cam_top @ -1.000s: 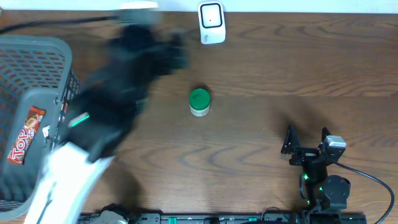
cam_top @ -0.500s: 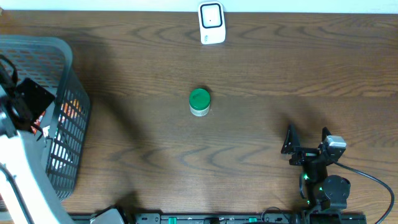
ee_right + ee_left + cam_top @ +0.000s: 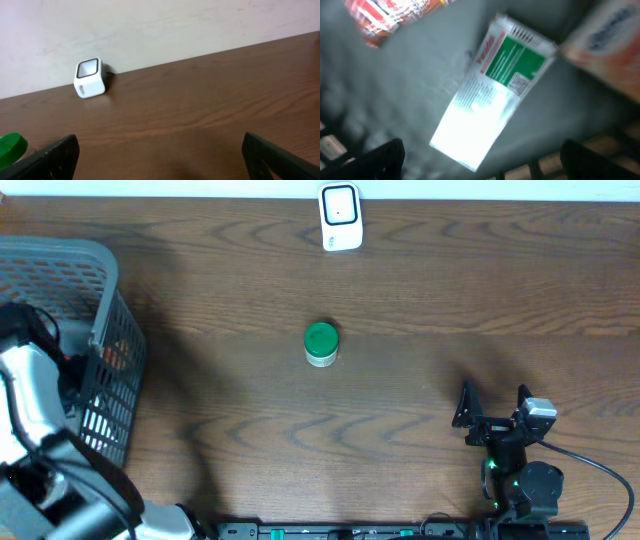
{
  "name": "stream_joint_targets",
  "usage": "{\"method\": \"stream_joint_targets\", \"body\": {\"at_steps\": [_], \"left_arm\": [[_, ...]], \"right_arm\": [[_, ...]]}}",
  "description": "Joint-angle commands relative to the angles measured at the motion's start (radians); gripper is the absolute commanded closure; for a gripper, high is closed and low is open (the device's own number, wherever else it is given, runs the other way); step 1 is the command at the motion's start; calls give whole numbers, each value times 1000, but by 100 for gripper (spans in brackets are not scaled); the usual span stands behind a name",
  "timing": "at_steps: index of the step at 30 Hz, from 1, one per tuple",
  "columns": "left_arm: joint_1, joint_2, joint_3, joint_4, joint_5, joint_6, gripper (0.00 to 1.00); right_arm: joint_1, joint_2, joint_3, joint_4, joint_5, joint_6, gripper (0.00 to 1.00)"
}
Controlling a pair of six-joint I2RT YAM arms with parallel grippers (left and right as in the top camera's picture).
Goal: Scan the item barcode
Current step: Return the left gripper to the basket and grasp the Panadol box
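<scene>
Grey plastic basket (image 3: 60,248) stands at the left edge of the table (image 3: 450,300), and the left arm reaches down into it. The left gripper (image 3: 480,150) hangs over the basket floor with its fingers released and spread wide, and nothing lies between them.

Directly below lies a silver-and-green packet (image 3: 495,90), judged to be the item to scan. It lies flat, with a red packet (image 3: 395,15) to one side and an orange-and-white packet (image 3: 610,45) close beside its upper end.

Hazards from this position:
- The film is glossy and flat on the floor, so the fingertips may slide off instead of closing on it.
- The orange-and-white packet is near enough to be pinched along with the item.
- The basket walls limit the approach, and contact with them could shift the basket.
- The wrist view is blurred but a barcode can be made out.

A green-lidded jar (image 3: 320,343) stands at table centre, near the path to the white scanner (image 3: 340,217) at the far edge. A low carry could topple it.

The right gripper (image 3: 492,408) rests at the near right, fingers apart, holding nothing, well clear.
</scene>
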State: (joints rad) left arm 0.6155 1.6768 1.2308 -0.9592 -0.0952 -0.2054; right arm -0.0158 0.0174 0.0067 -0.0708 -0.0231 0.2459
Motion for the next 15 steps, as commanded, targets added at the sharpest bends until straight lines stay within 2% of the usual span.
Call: {"method": "stream_joint_targets", "body": {"at_steps": [1, 12, 14, 15], "left_arm": [[-2, 59, -61, 37, 25, 30, 0], [-2, 187, -116, 194, 25, 33, 0], [-2, 204, -116, 196, 25, 33, 10], [-2, 209, -116, 196, 25, 33, 19]], "right_arm": [[-9, -4, -1, -4, 6, 8, 1], [-9, -4, -1, -4, 6, 8, 1], [-9, -4, -1, -4, 7, 8, 1], [-9, -4, -1, -4, 6, 8, 1]]}}
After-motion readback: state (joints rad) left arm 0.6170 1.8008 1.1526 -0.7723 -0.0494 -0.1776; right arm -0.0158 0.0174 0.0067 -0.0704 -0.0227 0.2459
